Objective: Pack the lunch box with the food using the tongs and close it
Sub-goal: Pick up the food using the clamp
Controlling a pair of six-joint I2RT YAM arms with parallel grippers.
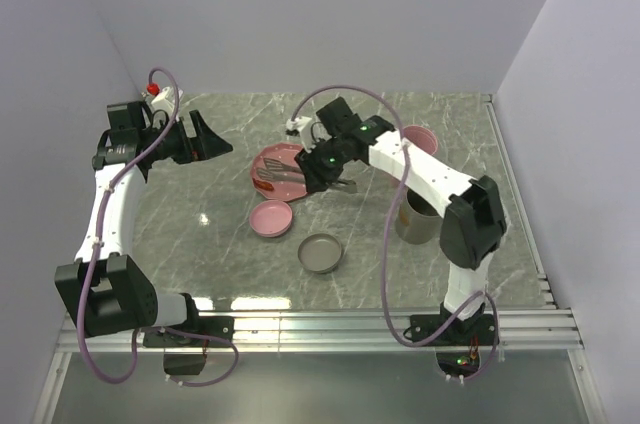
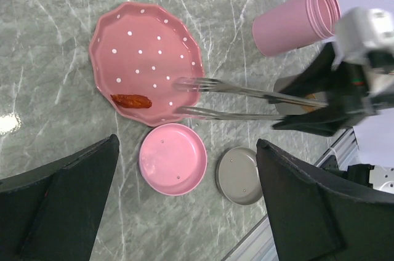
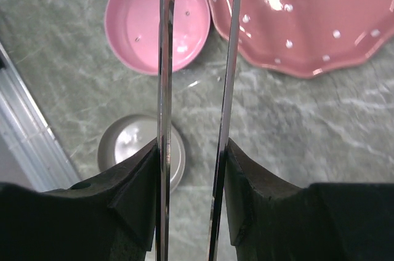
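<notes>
While the right gripper [image 3: 189, 150] clamps its black pads against both slim silver arms of the tongs [image 2: 246, 92], their narrow tips hang over the scalloped, white-dotted pink plate [image 2: 148, 39], near a glossy red sausage [image 2: 131, 100]. Near the plate's edge lie a shallow round pink lid [image 2: 172, 158] and a grey lid [image 2: 240, 175] on the veined grey marble table [image 2: 55, 39]. The cylindrical pink tub [image 2: 295, 21] stands farther off; the left gripper [image 1: 210, 134] hangs wide open, well apart.

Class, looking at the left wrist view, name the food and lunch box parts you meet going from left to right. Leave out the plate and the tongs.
Red toy sausage → shallow round pink lid → shallow round grey lid → tall pink cylindrical tub.
</notes>
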